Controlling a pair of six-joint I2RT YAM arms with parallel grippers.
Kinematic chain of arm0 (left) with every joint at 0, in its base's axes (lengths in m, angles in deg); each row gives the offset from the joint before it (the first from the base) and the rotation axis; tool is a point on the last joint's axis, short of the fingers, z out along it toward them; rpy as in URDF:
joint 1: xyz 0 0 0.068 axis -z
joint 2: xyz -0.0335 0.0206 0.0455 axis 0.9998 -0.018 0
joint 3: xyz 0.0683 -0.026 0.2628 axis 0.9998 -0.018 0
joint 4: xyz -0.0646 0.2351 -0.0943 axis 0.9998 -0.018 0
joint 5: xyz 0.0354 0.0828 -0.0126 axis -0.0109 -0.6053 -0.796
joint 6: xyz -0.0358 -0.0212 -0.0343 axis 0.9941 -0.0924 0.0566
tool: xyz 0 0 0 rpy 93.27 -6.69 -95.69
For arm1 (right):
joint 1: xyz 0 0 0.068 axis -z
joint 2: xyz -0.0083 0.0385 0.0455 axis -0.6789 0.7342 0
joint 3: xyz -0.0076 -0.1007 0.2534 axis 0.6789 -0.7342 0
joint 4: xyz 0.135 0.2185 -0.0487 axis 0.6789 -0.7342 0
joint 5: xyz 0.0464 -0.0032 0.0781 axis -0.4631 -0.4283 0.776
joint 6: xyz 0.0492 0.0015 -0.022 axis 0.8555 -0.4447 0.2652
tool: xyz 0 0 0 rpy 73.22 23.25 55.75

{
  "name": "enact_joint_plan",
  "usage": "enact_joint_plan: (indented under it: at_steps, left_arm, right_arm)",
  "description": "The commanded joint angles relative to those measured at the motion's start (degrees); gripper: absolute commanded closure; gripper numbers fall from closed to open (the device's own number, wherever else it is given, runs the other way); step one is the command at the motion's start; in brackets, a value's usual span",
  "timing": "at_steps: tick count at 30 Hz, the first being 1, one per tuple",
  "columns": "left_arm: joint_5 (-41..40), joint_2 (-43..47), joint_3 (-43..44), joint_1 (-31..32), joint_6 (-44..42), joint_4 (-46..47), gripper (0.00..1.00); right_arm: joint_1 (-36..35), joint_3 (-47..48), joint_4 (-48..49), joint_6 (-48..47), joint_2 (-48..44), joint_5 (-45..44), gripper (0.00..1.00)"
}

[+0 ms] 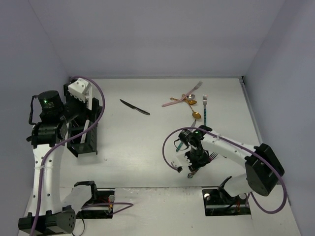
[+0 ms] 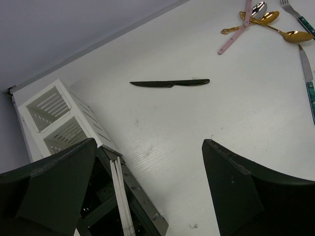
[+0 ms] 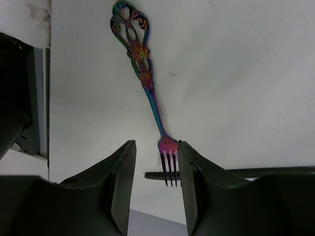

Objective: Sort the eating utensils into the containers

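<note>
**Top view**
- left gripper [image 1: 92,103]: at 9 o'clock, poised over the black caddy [image 1: 91,145]. This placing suits a drop into a slot.
- white caddy [image 1: 78,90]: at 10 o'clock, just beside the black one, so both sorting targets sit within the left arm's reach.
- black knife [image 1: 134,106]: at 11 o'clock, alone on the table, not yet sorted.
- Loose heap at 1 o'clock: pink fork [image 1: 173,103], gold spoons [image 1: 196,115] and teal-handled fork [image 1: 204,110]. Several cross one another, so each probably needs picking singly.
- right gripper [image 1: 188,164]: at 5 o'clock, over the iridescent fork [image 1: 212,156].

**Left wrist view**
- Left fingers [image 2: 54,191]: spread wide, with nothing between them.
- white chopsticks [image 2: 120,196]: at 7 o'clock, standing in the black caddy below the gripper. The spread fingers above them read as a deposit made.

**Right wrist view**
- Right fingers [image 3: 123,167]: partly open above the iridescent fork's head, tines toward the camera, ornate handle pointing to 11 o'clock.
- A sliver of gap shows on one side, and the fork is not held.
- If held at the tines, the fork would probably enter a compartment handle first.
</note>
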Motion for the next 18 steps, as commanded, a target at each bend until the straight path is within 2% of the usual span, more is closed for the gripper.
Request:
enact_joint_plan:
  at_steps: [1,8,13,18]
  left_arm:
    - [-0.8,-0.6,3.3,0.5,-0.1,2.7,0.15]
    - [-0.2,-3.3,4.8,0.7,1.2,5.4,0.15]
    - [0.1,-5.3,6.2,1.2,1.3,6.2,0.15]
    - [1.4,-7.6,9.2,1.3,1.0,6.2,0.15]
  right_arm:
    - [-1.5,1.5,-2.0,6.5,2.9,-6.4,0.57]
    - [-5.4,2.5,-1.5,14.3,6.9,-11.1,0.44]
    - [-6.8,2.0,-0.7,15.6,8.1,-10.4,0.45]
    - [-9.0,2.3,-0.5,17.6,9.3,-10.9,0.51]
